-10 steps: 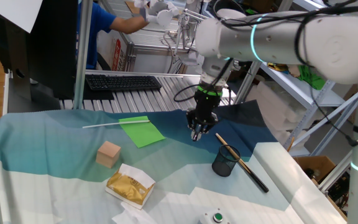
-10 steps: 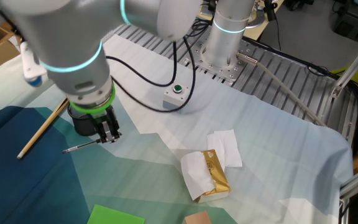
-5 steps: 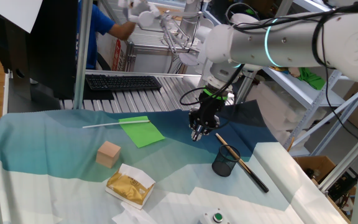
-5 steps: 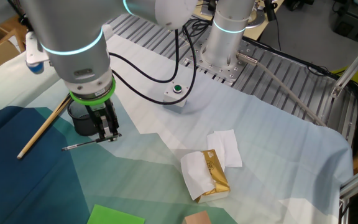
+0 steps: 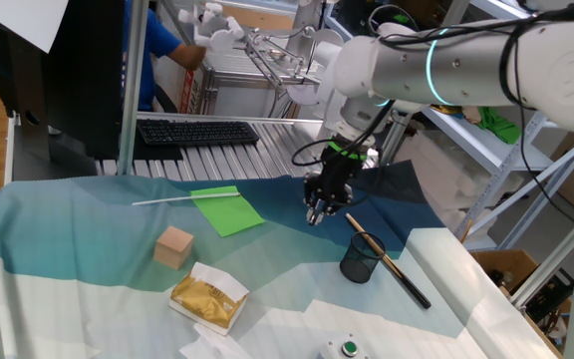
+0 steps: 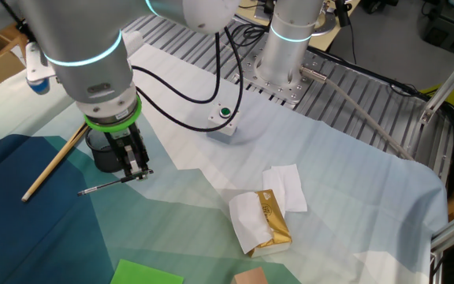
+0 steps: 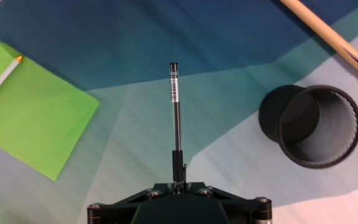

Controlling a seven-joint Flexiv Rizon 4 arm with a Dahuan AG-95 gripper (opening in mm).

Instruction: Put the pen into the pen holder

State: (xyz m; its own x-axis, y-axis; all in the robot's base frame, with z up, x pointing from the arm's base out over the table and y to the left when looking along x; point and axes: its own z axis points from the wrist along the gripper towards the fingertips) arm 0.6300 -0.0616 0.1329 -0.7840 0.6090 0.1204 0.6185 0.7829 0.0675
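Note:
The pen (image 7: 175, 118) is slim and black with silvery bands. It sticks straight out from my gripper (image 7: 178, 182), which is shut on its rear end. In the other fixed view the pen (image 6: 105, 186) lies nearly level, well above the cloth, and the gripper (image 6: 139, 170) pinches its right end. In one fixed view the gripper (image 5: 317, 217) hangs low over the blue cloth. The pen holder (image 7: 317, 127) (image 5: 360, 261), a black mesh cup, stands upright to the right of the pen. It also shows right of and nearer than the gripper and behind the fingers (image 6: 101, 151).
A long brown-and-black stick (image 5: 388, 259) lies beside the cup (image 7: 334, 38). A green paper (image 5: 227, 211) and a thin white rod (image 5: 167, 199) lie to the left. A wooden cube (image 5: 174, 246), a yellow packet on tissue (image 5: 207, 299) and a button box (image 6: 225, 118) are on the cloth.
The wrist has tilted slightly with the pen still held; the pen's held end sits where it was. The cup and stick have not moved.

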